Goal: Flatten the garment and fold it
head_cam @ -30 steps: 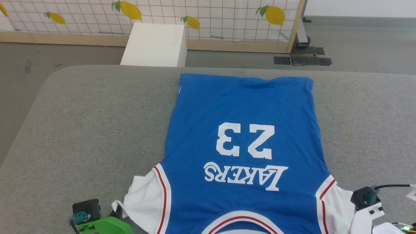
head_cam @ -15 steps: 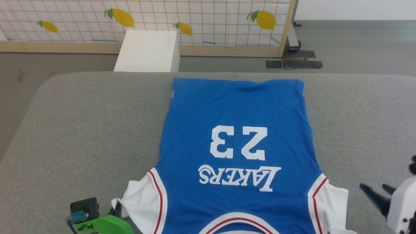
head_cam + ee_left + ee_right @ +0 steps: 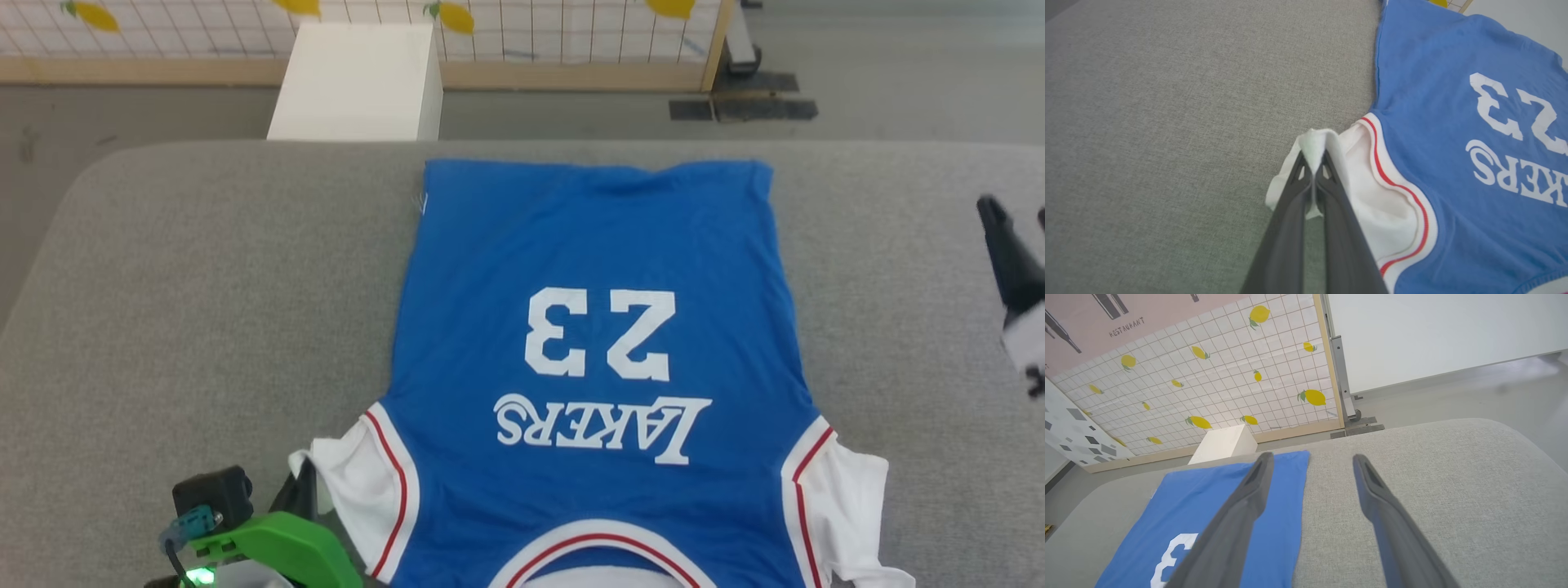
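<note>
Pincer, left (image 3: 1314,155): fingers pressed together on a pinched-up fold of the white sleeve (image 3: 1372,192), at the near left corner of the shirt. I read this as a firm grip on cloth.
Sleeve, right side (image 3: 845,506): lies loose on the bench (image 3: 204,286), slightly rumpled, with nothing holding it.
Garment (image 3: 596,245): royal-blue jersey, print side up and mostly flat on the grey fabric bench. The collar is nearest me and the hem is at the far side. "LAKERS 23" reads upside down from the head view.
Pincer, right (image 3: 1312,457): fingers spread wide with nothing between them. From the head view I place it above the bench, out past the garment's right edge and clear of the cloth.
Hem: straight apart from a small dip at mid-width, close to the bench's far edge.
Beyond the bench: white box (image 3: 359,82) on the floor (image 3: 898,82), just past the far edge. Behind it stands a tiled lemon-print panel (image 3: 1229,375).
</note>
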Robot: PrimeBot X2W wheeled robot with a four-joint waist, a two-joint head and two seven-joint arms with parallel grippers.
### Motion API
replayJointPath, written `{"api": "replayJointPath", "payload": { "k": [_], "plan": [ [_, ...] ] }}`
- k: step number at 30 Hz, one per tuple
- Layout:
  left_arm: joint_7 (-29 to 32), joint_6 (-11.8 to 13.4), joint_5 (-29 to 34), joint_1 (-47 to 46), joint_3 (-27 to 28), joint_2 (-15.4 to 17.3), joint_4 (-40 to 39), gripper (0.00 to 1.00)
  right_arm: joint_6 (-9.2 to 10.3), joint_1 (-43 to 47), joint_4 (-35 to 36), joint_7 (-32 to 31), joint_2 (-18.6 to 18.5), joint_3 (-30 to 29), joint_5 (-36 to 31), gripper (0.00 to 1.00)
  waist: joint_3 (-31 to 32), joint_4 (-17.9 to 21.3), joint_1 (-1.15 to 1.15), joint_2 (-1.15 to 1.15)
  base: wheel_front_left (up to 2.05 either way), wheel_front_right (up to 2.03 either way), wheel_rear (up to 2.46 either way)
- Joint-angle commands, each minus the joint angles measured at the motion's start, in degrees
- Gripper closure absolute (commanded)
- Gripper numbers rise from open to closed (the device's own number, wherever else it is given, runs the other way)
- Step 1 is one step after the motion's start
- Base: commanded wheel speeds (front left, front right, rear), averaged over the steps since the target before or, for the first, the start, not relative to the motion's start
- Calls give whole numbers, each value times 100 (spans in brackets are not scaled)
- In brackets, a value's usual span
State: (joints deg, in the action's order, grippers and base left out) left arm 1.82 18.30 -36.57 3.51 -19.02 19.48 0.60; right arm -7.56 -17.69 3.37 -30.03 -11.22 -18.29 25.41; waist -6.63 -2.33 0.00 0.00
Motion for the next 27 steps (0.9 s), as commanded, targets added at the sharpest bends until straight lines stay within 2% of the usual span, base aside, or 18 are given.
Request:
{"api": "replayJointPath", "payload": {
  "k": [1, 6, 10, 17, 27],
  "plan": [
    [-59, 39, 82, -147, 3, -43, -82, 100, 8, -326, -176, 83, -3, 41, -151, 0, -496, -198, 0, 0, 0, 0, 0],
    [-177, 65, 167, -358, -89, -192, -338, 100, 8, -1481, -983, 103, -197, 88, -653, 0, -1162, -605, 0, 0, 0, 0, 0],
    [-301, 55, 208, -489, -166, -328, -554, 100, 8, -2321, -1500, -179, -517, 209, -1063, 0, -1727, -985, 0, 0, 0, 0, 0],
    [-503, 24, 223, -595, -261, -520, -810, 100, 8, -3434, -2132, -1102, -1265, 899, -1611, 0, -2524, -1556, 0, 0, 0, 0, 0],
    [-715, -61, 218, -650, -387, -684, -859, 100, 8, -4117, -2570, -2442, -1789, 1487, -1893, 0, -3134, -1980, 0, 0, 0, 0, 0]
  ]
}}
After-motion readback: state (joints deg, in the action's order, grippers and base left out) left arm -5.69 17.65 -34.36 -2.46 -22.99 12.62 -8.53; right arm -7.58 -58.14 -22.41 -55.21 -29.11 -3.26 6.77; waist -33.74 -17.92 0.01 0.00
